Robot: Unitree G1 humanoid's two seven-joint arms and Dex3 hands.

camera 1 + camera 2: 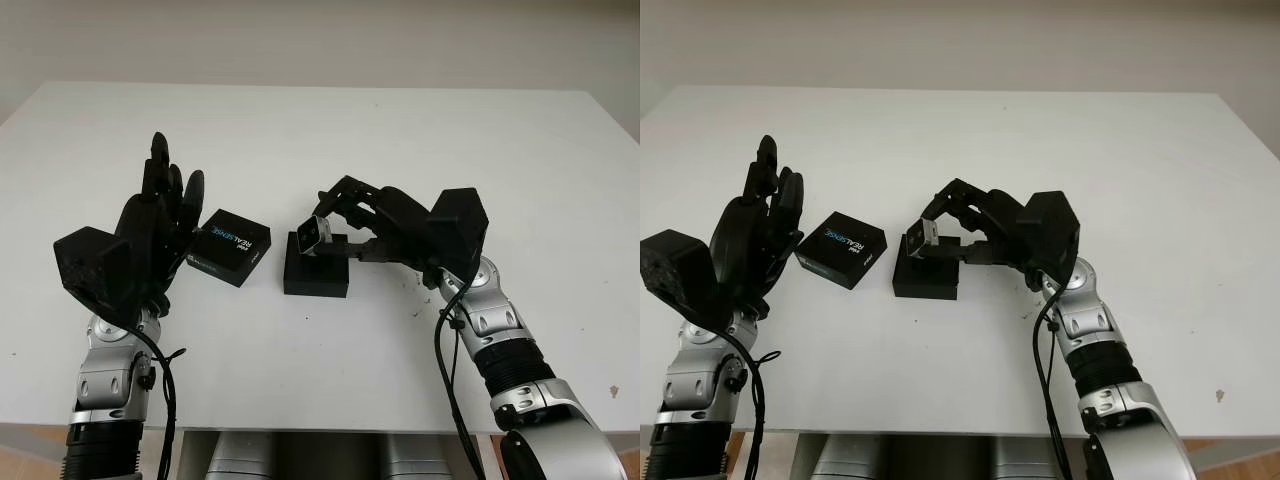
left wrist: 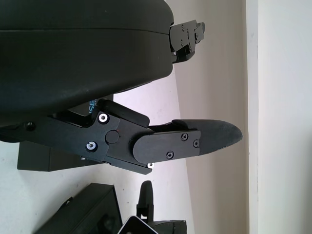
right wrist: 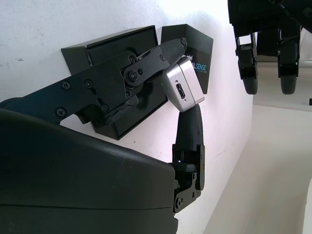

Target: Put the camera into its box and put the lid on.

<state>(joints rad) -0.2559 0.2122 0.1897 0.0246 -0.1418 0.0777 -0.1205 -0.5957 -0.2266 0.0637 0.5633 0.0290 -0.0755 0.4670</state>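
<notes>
My right hand [image 1: 335, 228] is shut on a small silver camera [image 1: 313, 234], holding it just above the left part of the open black box [image 1: 316, 272] near the table's middle. In the right wrist view the camera [image 3: 184, 83] sits pinched between the fingers [image 3: 191, 131], over the box [image 3: 117, 78]. The black lid [image 1: 229, 247], printed REALSENSE, lies flat to the left of the box. My left hand [image 1: 160, 215] is open and raised just left of the lid, apart from it.
The white table [image 1: 330, 130] stretches wide behind and to both sides of the box. Its front edge [image 1: 320, 425] runs close below my arms. A pale wall stands behind the table.
</notes>
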